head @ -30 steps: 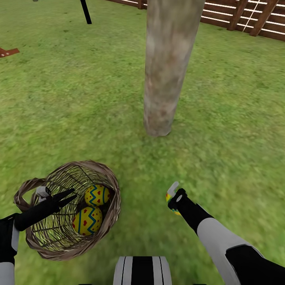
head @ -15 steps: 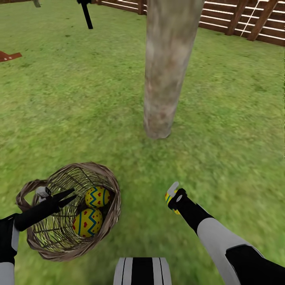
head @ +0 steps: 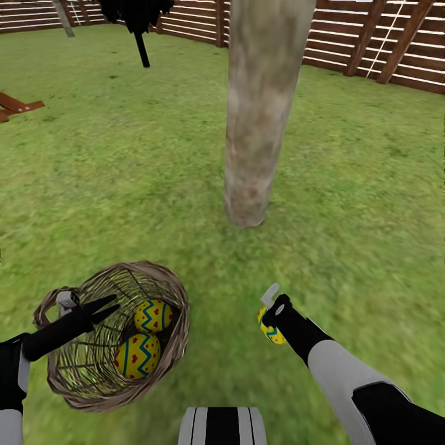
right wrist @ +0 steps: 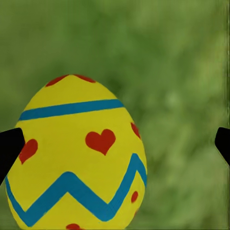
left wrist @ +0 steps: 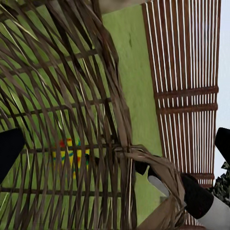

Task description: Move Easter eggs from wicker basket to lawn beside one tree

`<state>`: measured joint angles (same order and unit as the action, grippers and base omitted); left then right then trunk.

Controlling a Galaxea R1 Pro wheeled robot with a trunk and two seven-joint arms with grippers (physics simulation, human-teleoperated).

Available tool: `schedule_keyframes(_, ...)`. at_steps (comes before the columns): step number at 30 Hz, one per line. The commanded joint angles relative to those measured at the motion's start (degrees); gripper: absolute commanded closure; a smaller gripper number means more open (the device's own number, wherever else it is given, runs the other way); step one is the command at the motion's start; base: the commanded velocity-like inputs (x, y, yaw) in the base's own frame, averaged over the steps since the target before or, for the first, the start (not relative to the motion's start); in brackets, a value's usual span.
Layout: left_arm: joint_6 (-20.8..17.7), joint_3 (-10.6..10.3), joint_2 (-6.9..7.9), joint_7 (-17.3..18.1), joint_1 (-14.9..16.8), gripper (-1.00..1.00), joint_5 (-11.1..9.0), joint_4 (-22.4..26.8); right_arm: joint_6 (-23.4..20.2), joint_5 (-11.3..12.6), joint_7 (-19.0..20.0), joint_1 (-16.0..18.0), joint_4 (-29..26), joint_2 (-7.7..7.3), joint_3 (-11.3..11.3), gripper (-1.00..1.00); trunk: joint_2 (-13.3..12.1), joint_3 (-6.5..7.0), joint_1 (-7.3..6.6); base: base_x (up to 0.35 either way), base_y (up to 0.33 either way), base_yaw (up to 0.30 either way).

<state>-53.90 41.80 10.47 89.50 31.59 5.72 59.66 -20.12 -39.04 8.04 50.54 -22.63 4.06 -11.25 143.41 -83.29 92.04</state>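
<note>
The wicker basket [head: 178, 295] stands on the lawn [head: 123, 161] at lower left with two yellow Easter eggs [head: 153, 316] [head: 136, 356] inside. My left gripper [head: 111, 305] hovers open over its near rim; the left wrist view looks through the weave [left wrist: 103, 96] at one egg [left wrist: 72, 154]. A third egg [head: 271, 332] lies low at the grass just under my right gripper [head: 267, 312]. In the right wrist view that egg [right wrist: 76, 158] sits beside one fingertip [right wrist: 10, 143], with the other fingertip far apart, so the gripper is open. The tree trunk [head: 253, 123] rises a short way beyond.
A brown slatted fence [head: 371, 43] runs along the back. A dark conifer stem [head: 143, 52] and a piece of wooden play set [head: 15, 106] stand at the far left. Open grass surrounds the trunk's foot.
The head camera has tilted up, so more fence shows. More of the egg under my right gripper is in sight and it sits slightly lower. Both arms have hardly moved.
</note>
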Motion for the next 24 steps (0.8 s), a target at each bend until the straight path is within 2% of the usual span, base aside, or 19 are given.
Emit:
schedule_keyframes(1, -0.6, 0.12, -0.02, 0.5, 0.05, -1.0, 0.61, 0.03, -0.36, -0.6, 0.39, 0.0, -0.14, -0.02, -0.17, -1.0, 0.0, 0.19, -0.03, 0.0, 0.0, 0.0)
schedule_keyframes(14, -0.6, 0.12, -0.01, 0.5, 0.05, -1.0, 0.6, 0.03, -0.3, -0.69, 0.46, 0.0, -0.53, 0.04, -0.26, -1.0, -0.19, 3.07, -0.38, 0.0, 0.0, 0.0)
schedule_keyframes(20, -0.63, 0.08, -0.07, 0.5, 0.05, -1.0, 0.59, -0.32, -0.49, -0.6, 0.57, 0.0, -0.98, 0.14, -0.26, -1.0, -2.6, 4.15, -1.69, 0.0, 0.0, 0.0)
schedule_keyframes(24, -0.68, 0.08, -0.15, 0.5, 0.05, -1.0, 0.6, -0.3, -1.07, -0.59, 0.65, 0.0, -4.99, 0.02, -0.13, -1.0, -4.2, 4.87, -2.57, 0.0, 0.0, 0.0)
